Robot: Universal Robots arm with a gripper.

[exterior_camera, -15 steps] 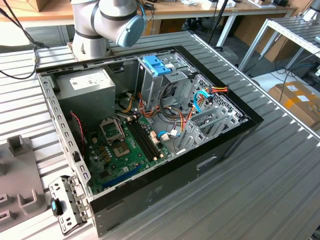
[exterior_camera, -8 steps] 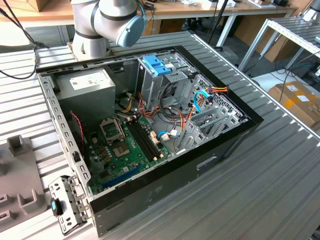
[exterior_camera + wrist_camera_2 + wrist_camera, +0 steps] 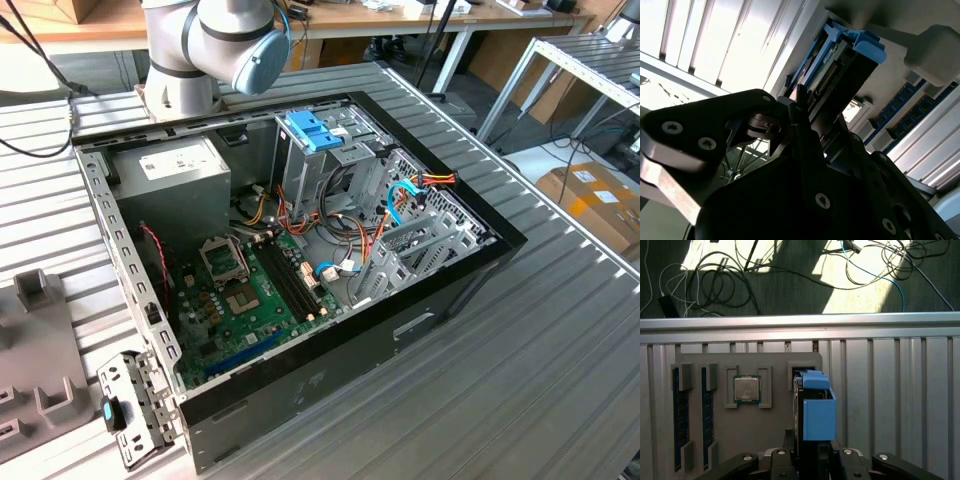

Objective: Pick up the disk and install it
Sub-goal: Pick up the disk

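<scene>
The slatted counter (image 3: 540,330) is being occupied by an open case (image 3: 300,380). A grey tray (image 3: 770,425) is being overhung by the disk (image 3: 818,412), which is being held on edge at the tray's slot (image 3: 799,371), pinched across its flat faces by the fingers (image 3: 801,115). It is being judged stiff, fairly heavy and shock-sensitive, so a firm hold on the faces, clear of the connector (image 3: 826,76), is being favoured.

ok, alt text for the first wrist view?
The gripper clasps the disk, standing on edge in its blue carrier frame, at a slot of a grey parts tray. The tray lies on a slatted metal table and also holds a processor chip and two memory sticks; cables trail across the floor beyond.
</scene>
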